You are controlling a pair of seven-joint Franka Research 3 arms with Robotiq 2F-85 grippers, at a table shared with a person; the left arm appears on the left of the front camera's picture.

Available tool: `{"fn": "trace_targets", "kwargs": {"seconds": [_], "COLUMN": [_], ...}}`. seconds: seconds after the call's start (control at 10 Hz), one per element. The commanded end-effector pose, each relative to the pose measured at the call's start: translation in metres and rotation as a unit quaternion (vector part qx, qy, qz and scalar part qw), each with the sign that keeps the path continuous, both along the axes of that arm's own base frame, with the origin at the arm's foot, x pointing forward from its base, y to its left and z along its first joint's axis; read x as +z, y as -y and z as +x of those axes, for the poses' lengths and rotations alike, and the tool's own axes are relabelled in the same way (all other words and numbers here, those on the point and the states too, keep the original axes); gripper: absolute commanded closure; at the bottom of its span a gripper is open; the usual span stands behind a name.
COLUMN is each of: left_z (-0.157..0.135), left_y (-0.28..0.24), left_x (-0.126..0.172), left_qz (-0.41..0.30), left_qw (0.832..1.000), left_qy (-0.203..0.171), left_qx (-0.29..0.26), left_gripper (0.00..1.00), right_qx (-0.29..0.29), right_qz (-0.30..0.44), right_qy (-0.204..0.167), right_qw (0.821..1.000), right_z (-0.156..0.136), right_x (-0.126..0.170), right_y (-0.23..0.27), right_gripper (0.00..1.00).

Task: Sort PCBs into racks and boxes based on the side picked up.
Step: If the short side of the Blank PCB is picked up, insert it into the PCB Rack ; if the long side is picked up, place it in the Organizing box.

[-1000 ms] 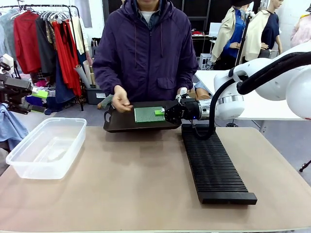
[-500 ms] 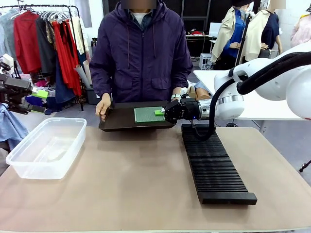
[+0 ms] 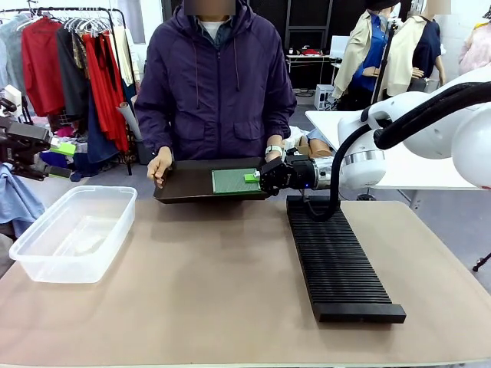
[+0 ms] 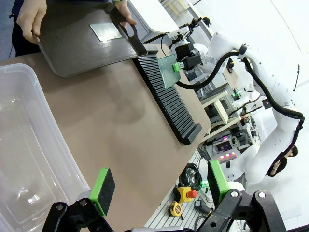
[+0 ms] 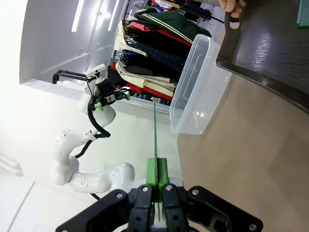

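The tan table (image 3: 215, 307) lies bare along its near edge and through the middle. We see open room between the clear tub (image 3: 57, 270) at the left and the long black rack (image 3: 337, 264) at the right, which are well apart. On the tub's side of the table, the left gripper (image 4: 159, 189) hangs with its green pads (image 4: 102, 190) spread wide and nothing between them.

Farther on, the right gripper (image 3: 253, 178) reaches toward the left, its jaws clamped on one edge of a green board (image 3: 230, 182). The board stands in the air just beside the rack's far end, with its face turned toward us. From that arm's own wrist camera it is only a thin line.

Behind it a person holds a dark tray (image 3: 184, 189) by both ends, with one hand (image 3: 159, 165) at the left handle. The other hand is partly hidden by the gripper, and we cannot tell whether the tray rests on the table's far edge. A second board (image 4: 105, 32) lies flat on the tray — from the front, the held one covers it. Clothes on a rail (image 3: 84, 61) hang at the far left.
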State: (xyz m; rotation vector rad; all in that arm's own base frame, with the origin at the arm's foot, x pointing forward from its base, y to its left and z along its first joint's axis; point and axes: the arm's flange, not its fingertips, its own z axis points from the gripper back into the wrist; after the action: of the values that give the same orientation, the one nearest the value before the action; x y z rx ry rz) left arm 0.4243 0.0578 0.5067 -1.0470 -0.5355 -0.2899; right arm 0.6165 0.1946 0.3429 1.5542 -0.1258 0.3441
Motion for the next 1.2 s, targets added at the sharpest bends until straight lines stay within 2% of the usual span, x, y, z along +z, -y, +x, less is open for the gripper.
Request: {"fn": "trace_targets", "kwargs": {"seconds": [0.0, 0.9, 1.1], "left_z": [-0.0015, -0.0015, -0.0015], "left_y": [-0.0002, -0.0002, -0.0002], "left_x": [0.0013, 0.0013, 0.0013], "left_qz": [-0.003, -0.003, -0.003], "left_qw": [1.000, 1.000, 1.000], "left_qy": [0.001, 0.001, 0.001], "left_qx": [-0.003, -0.003, -0.003], "left_gripper": [0.00, 0.00, 0.00], "right_qx": [-0.001, 0.000, 0.006], "right_qz": [0.007, 0.000, -0.002], "right_qy": [0.001, 0.000, 0.016], "right_qw": [1.000, 1.000, 1.000], "right_z": [-0.0009, 0.0000, 0.0071], "right_x": [0.0031, 0.0000, 0.0021], "right_y": [-0.0022, 0.0000, 0.0074], "right_gripper": [1.00, 1.00, 1.00]}}
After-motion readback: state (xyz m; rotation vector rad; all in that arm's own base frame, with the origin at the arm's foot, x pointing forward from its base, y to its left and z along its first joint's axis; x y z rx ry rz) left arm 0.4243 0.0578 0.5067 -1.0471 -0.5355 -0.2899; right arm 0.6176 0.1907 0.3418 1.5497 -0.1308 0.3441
